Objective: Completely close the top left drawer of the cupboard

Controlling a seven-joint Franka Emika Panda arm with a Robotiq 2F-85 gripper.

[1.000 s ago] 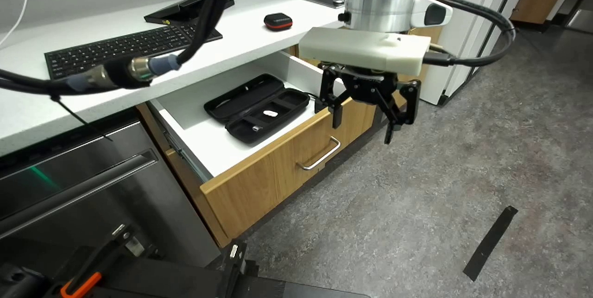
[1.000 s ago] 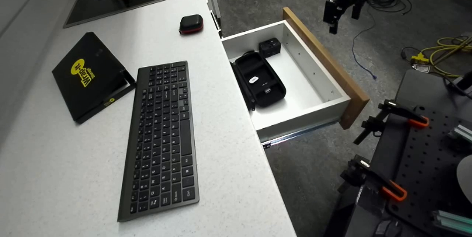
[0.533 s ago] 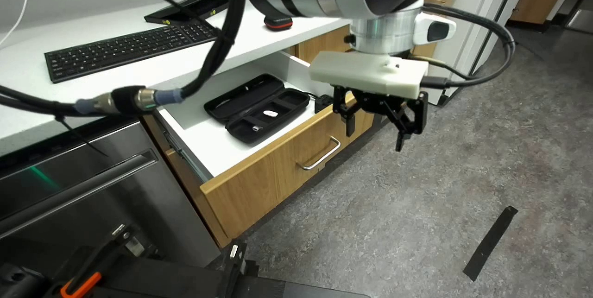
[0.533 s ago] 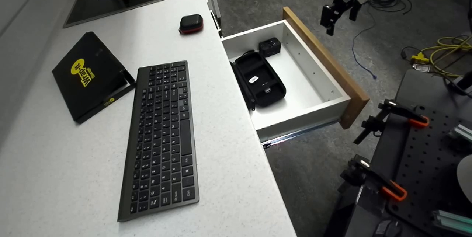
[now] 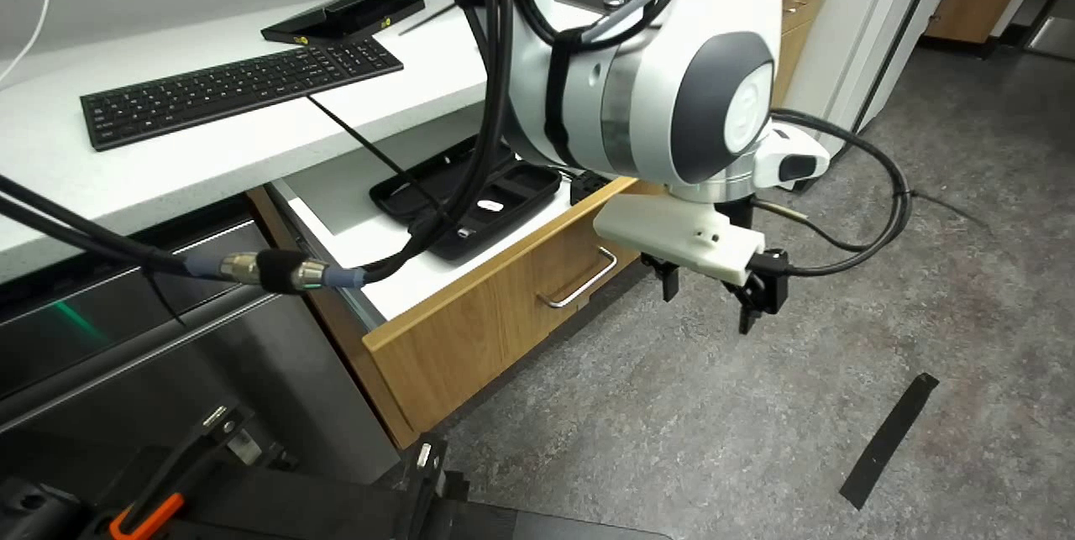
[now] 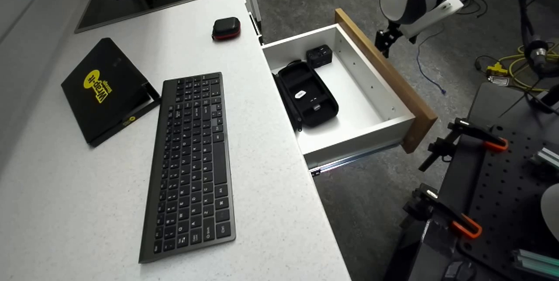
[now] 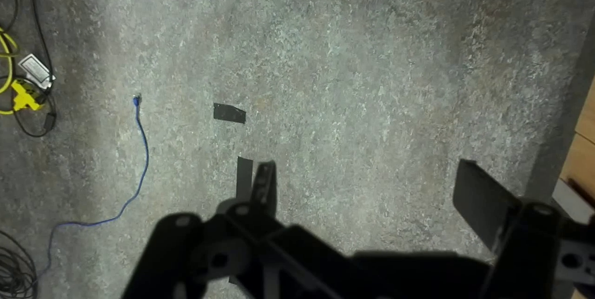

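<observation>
The top left drawer (image 5: 495, 317) stands pulled far out of the cupboard (image 5: 193, 149) in both exterior views. Its oak front has a silver bar handle (image 5: 579, 280). Its white inside (image 6: 358, 93) holds an open black moulded case (image 6: 308, 93). My gripper (image 5: 708, 311) points down on the outer side of the drawer front, near its far end. It also shows close to the front in an exterior view (image 6: 398, 45); I cannot tell whether it touches. In the wrist view my gripper (image 7: 367, 166) is open with only floor between its fingers. A wooden edge (image 7: 586, 150) shows at right.
A keyboard (image 6: 192, 163), a black box (image 6: 109, 91) and a small black-red case (image 6: 226, 28) lie on the white worktop. A stainless-steel panel (image 5: 252, 372) stands beside the drawer. A black bench with orange clamps (image 6: 493, 185) faces the drawer. A blue cable (image 7: 146, 150) lies on the floor.
My gripper has moved down and come closer to the outer side of the drawer front. The arm's cables have swung along with it. The drawer has not moved.
</observation>
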